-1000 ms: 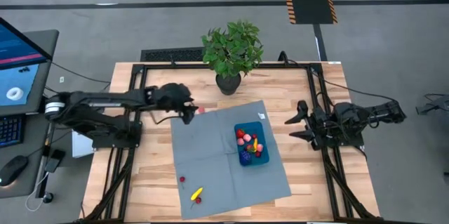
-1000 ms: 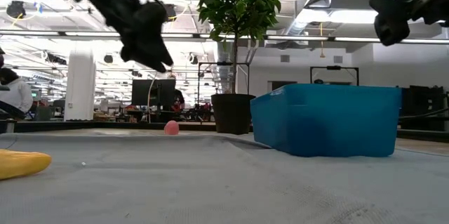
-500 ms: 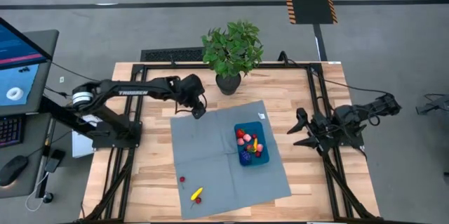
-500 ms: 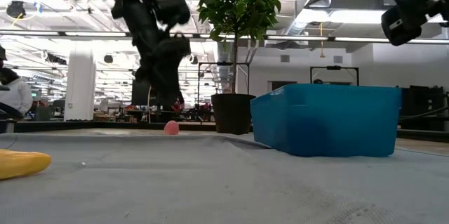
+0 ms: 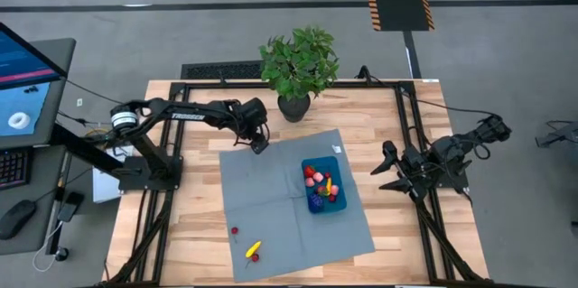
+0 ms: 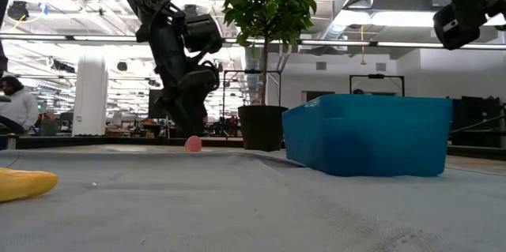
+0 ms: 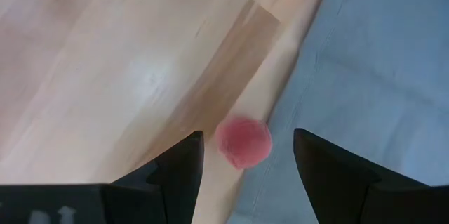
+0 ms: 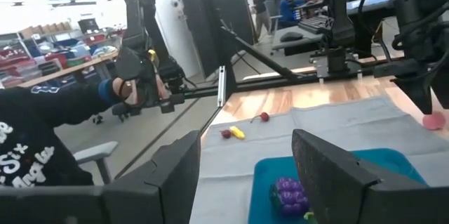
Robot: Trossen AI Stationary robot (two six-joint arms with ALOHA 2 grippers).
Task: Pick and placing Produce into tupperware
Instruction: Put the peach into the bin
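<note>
Left pincer (image 7: pixel 242 155) open, empty, straddled pink ball (image 7: pixel 243 141) on worktop (image 7: pixel 105 62) at mat (image 7: pixel 379 55) edge; ball could roll away if nudged. Right pincer (image 5: pixel 386 168) open, idle right.

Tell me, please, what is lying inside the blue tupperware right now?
The blue tupperware holds small toy produce: red pieces, a yellow piece and a purple grape cluster. Whatever lies beneath them is covered, and from the low view its wall hides everything inside.
</note>
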